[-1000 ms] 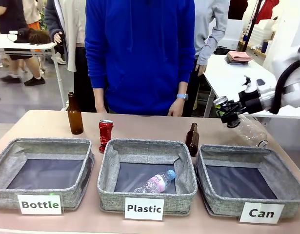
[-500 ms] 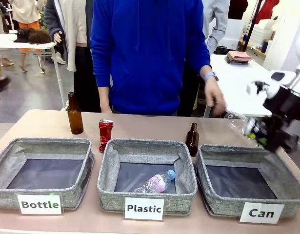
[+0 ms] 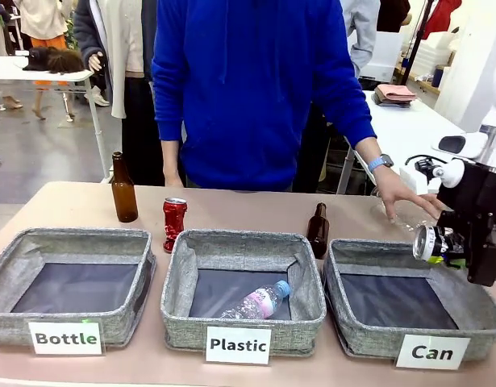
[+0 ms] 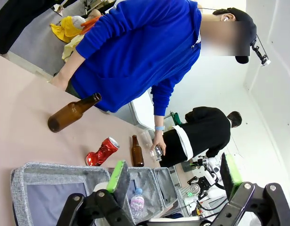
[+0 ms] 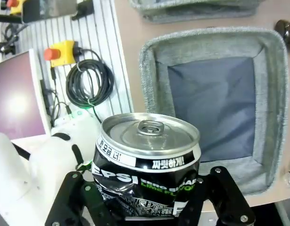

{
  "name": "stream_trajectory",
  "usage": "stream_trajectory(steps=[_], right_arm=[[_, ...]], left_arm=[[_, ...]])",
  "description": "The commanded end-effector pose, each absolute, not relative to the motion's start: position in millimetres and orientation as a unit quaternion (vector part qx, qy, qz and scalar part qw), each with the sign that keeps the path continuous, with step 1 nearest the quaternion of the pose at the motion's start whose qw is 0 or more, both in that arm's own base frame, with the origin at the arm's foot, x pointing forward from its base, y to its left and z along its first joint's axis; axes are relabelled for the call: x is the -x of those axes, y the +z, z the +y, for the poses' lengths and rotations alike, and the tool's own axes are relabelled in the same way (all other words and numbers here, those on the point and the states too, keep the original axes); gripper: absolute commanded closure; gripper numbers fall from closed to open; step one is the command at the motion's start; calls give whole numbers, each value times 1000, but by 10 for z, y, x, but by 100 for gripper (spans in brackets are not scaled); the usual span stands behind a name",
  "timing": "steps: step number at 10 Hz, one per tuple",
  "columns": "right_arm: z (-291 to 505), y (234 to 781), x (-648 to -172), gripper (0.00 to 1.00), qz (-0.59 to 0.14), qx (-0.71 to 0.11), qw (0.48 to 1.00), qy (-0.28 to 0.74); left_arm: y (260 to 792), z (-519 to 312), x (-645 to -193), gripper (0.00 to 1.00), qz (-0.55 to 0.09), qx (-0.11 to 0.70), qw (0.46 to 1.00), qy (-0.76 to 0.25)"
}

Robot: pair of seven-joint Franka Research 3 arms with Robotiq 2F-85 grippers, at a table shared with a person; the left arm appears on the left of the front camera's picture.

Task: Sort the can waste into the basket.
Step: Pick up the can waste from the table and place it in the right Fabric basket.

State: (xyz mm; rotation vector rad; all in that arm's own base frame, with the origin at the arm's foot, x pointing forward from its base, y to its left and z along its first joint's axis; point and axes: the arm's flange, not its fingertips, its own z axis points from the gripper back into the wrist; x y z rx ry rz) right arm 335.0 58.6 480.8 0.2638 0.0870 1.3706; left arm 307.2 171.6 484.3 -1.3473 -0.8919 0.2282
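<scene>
Tabletop (image 3: 70, 201), right end: "Can" basket (image 3: 368, 248). Your left pincer (image 4: 173, 172) hangs released; your right pincer (image 3: 445, 246), over the basket's opening, is clenched on the dark can (image 3: 427, 242). Let go here and it should drop into the basket.

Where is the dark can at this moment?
In the front view, the dented dark metal drink can is at the right, clamped in the right gripper above the opening of the grey fabric basket labelled Can.
</scene>
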Motion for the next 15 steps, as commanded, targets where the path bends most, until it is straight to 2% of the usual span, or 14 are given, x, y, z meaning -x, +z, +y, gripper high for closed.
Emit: stream_trajectory(steps=[1, 2, 3, 4, 5, 6, 8, 9, 10, 15], right_arm=[[490, 4736, -3383, 100, 28, -105, 751, 651], [474, 4727, -3398, 100, 30, -101, 753, 649], [465, 4716, -3426, 82, 21, -93, 761, 642], [461, 4705, -3449, 43, 14, -95, 759, 644], [459, 4700, -3469, 26, 12, -97, 762, 640], [449, 4682, -3484, 0, 12, -98, 764, 637], [446, 4668, -3497, 0, -1, -85, 773, 628], [446, 4662, -3506, 10, -1, -86, 773, 629], [443, 4661, -3525, 0, -6, -84, 775, 626], [386, 4673, -3592, 0, -21, -118, 794, 596]], left_arm=[[4843, 1711, -3069, 0, -407, 604, 679, 94], [4843, 1711, -3069, 0, -407, 604, 679, 94], [4843, 1711, -3069, 0, -407, 604, 679, 94], [4843, 1711, -3069, 0, -407, 604, 679, 94], [4843, 1711, -3069, 0, -407, 604, 679, 94], [4843, 1711, -3069, 0, -407, 604, 679, 94], [4843, 1711, -3069, 0, -407, 604, 679, 94], [4843, 1711, -3069, 0, -407, 604, 679, 94], [4843, 1711, -3069, 0, -407, 604, 679, 94], [4843, 1711, -3069, 0, -407, 604, 679, 94]])
